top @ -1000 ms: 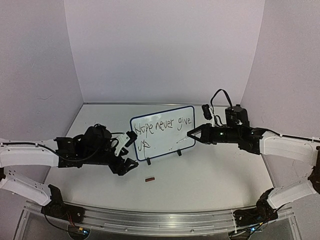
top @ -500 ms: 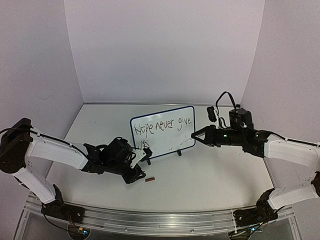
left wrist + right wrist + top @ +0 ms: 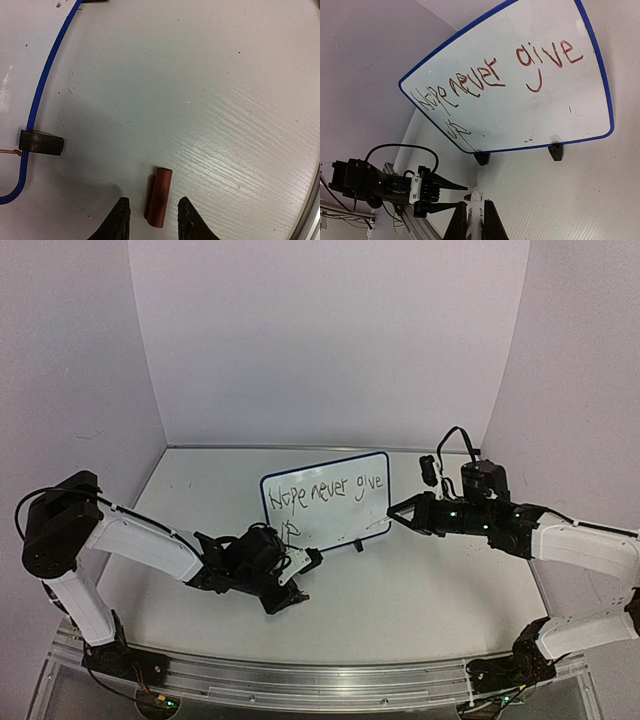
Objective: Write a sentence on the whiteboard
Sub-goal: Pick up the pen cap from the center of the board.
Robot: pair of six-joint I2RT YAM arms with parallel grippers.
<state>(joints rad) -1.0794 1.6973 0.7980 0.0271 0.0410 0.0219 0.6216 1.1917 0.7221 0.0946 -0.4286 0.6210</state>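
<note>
The whiteboard (image 3: 330, 525) stands on two black feet at the table's middle. The sentence (image 3: 325, 492) "Hope never give up" runs across its upper half, with "up" below at the lower left. My left gripper (image 3: 300, 580) is low in front of the board's left foot. Its open jaws (image 3: 151, 220) straddle a red-brown marker cap (image 3: 159, 197) lying on the table, without touching it. My right gripper (image 3: 393, 509) is shut on a white marker (image 3: 474, 215), held just off the board's right edge. The board (image 3: 560, 115) and the sentence (image 3: 490, 80) also show in the right wrist view.
The board's blue frame (image 3: 42, 90) and one black foot (image 3: 41, 143) lie left of the cap. A metal rail (image 3: 300, 678) runs along the table's near edge. Walls close in the back and both sides.
My left arm has swung from the board's left edge down and right, with its jaws now over the cap. My right gripper has drawn slightly right, away from the board.
</note>
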